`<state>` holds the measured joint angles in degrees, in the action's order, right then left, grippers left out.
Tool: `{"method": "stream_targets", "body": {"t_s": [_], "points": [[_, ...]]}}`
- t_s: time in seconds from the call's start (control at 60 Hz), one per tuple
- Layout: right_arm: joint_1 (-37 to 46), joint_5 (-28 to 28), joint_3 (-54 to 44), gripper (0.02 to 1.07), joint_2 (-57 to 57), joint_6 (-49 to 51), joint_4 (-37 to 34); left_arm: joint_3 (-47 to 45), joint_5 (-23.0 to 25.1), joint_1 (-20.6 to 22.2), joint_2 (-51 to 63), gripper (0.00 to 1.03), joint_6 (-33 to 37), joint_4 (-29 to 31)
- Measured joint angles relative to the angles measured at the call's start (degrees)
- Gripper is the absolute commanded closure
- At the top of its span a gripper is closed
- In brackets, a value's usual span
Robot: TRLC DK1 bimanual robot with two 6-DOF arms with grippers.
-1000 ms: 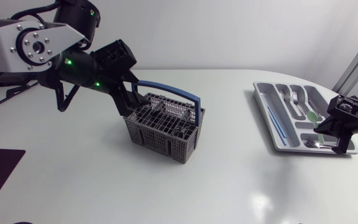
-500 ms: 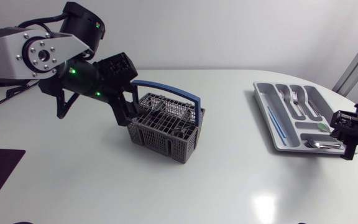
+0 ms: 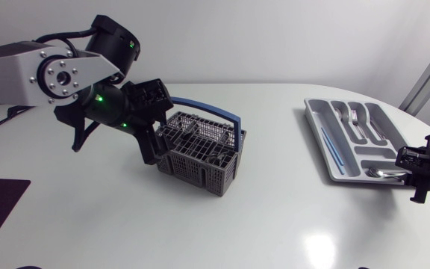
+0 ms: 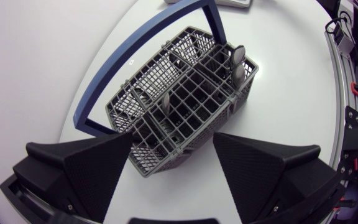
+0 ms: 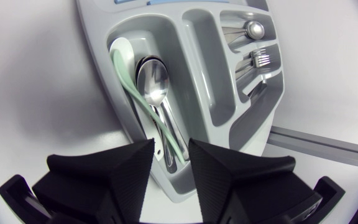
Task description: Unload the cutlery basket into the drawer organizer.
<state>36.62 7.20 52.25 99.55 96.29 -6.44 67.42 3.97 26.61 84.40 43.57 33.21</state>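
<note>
Fingers (image 4: 92,168) of my left pincer (image 4: 173,140) are spread wide and hold nothing. The near end of the grey cutlery basket (image 4: 185,106) sits right in the gap between them. I can't tell whether either finger touches the mesh. Looking ahead of the pincer, the basket runs away from me and stands upright on the white surface (image 3: 275,217). Its blue handle (image 4: 135,56) arches over one long side. In the far corner cell a grey cutlery handle (image 4: 237,61) stands upright. Darker pieces lie lower in the middle cells, too murky for me to name.

Over to my right pincer (image 5: 169,149). Its fingers are close together with a narrow slit between them, and nothing is in it. Just ahead of the tips is the near end of the drawer organizer (image 5: 194,68). In the closest compartment lies a spoon (image 5: 154,84), its bowl pointing away from the pincer. A pale green utensil (image 5: 126,74) lies alongside it in the same compartment. Farther ahead and off to one side, a fork (image 5: 261,59) rests in its own slot. Beyond that, another spoon (image 5: 253,28) is in the next slot. At the organizer's far end I see a strip of blue, too cropped to identify.

From overhead the basket and the organizer sit well apart, with one pincer at each.
</note>
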Motion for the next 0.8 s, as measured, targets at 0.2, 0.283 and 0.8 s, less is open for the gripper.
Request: {"method": "stream_targets", "body": {"t_s": [0.2, 0.283, 0.8], "points": [[-0.39, -0.02, -1.97, 0.34, -5.79, -0.70, 0.00, 0.00, -1.84, 1.92, -0.02, 0.23, -0.04, -0.04], [-1.38, -0.07, -3.41, 0.34, -8.94, -1.92, -0.90, 0.00, -3.30, 2.86, -0.02, 0.28, -0.39, -0.26], [-16.83, -0.22, -6.19, 0.25, -25.81, -21.49, -19.82, 0.02, -16.57, 9.90, 2.14, 0.48, -6.32, -3.06]]}}
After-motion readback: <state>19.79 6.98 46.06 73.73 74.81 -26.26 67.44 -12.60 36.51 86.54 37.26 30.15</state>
